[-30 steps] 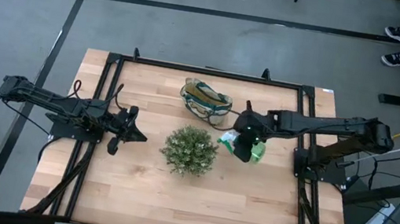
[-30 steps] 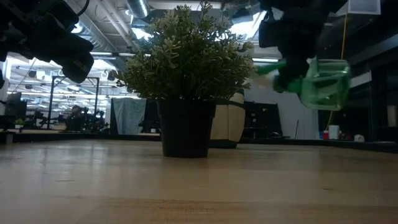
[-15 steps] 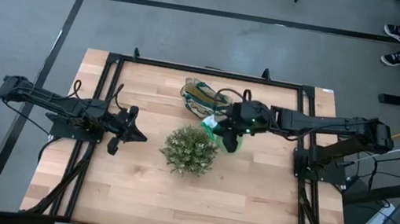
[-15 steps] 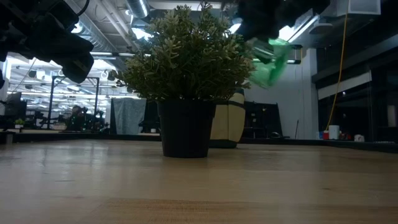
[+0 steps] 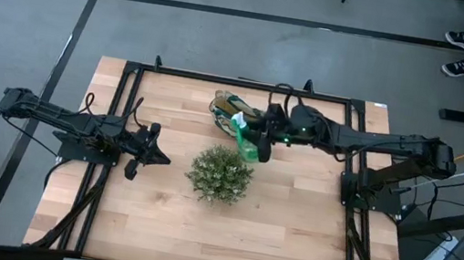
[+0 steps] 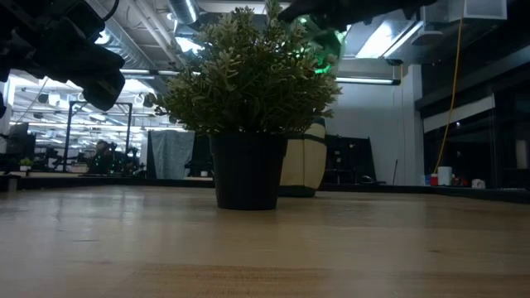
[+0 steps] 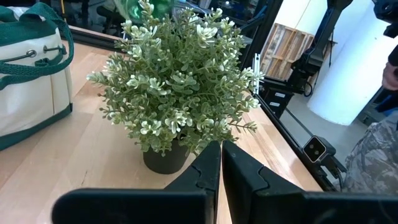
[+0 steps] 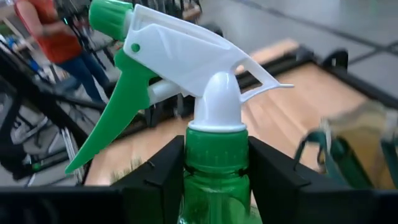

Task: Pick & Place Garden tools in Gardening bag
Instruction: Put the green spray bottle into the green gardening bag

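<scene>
- Carrying a green spray bottle (image 8: 208,180) toward the gardening bag (image 5: 230,111), with the right gripper (image 5: 259,143) stretched across the far half of the table (image 5: 289,240) and fingers clamped on the bottle's neck just below its white trigger head.
- Hanging at the bag's near-right edge in the high view, bottle clear of the table and not yet inside the opening; green glow of it barely seen behind the plant's crown in the low view.
- Sitting upright near the far rail, cream cloth with dark green trim and looped handles, mouth open; something pale already showing inside from above, though too small to name.
- Standing between the bag and the table's near side, a bushy potted plant (image 5: 220,173), left where it is and no part of the job.
- Waiting well to the left of the plant, the left gripper (image 5: 139,146), fingers pressed together on nothing, pointed at the pot in its own wrist view.
- Judging progress: no other tools lying loose on the boards, so likely a late delivery; remaining still, a short advance over the opening, a lowering and a release.
- Blurring in the right wrist view's background, a person in a red top beyond the table.
</scene>
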{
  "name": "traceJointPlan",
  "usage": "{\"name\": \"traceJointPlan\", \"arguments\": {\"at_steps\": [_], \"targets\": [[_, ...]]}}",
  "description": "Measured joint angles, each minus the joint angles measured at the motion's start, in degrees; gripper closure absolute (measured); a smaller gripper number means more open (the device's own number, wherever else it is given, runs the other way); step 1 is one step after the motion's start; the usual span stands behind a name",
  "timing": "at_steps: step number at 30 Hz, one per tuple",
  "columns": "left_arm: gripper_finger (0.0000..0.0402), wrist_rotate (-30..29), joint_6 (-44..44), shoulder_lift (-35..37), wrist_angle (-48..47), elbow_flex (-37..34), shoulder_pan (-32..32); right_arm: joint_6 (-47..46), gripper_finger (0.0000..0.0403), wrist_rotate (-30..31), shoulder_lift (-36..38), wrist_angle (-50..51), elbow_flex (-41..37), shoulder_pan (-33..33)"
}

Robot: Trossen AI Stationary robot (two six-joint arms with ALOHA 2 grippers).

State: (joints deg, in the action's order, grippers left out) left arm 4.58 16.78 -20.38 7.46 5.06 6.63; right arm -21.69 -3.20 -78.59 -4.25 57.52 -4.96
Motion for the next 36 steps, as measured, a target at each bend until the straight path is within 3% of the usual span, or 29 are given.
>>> {"name": "traceJointPlan", "arguments": {"at_steps": [5, 21, 36], "targets": [[0.0390, -0.02, 0.00, -0.02, 0.00, 0.00, 0.00, 0.02, 0.0259, -0.02, 0.00, -5.78, 0.00, -1.14], [0.0389, 0.00, 0.00, -0.01, 0.00, 0.00, 0.00, 0.26, 0.0251, -3.06, -0.04, -18.11, 0.00, -5.50], [0.0391, -0.01, 0.00, -0.01, 0.00, 0.00, 0.01, 3.31, 0.0250, -3.02, -0.04, -20.41, 0.02, -8.46]]}}
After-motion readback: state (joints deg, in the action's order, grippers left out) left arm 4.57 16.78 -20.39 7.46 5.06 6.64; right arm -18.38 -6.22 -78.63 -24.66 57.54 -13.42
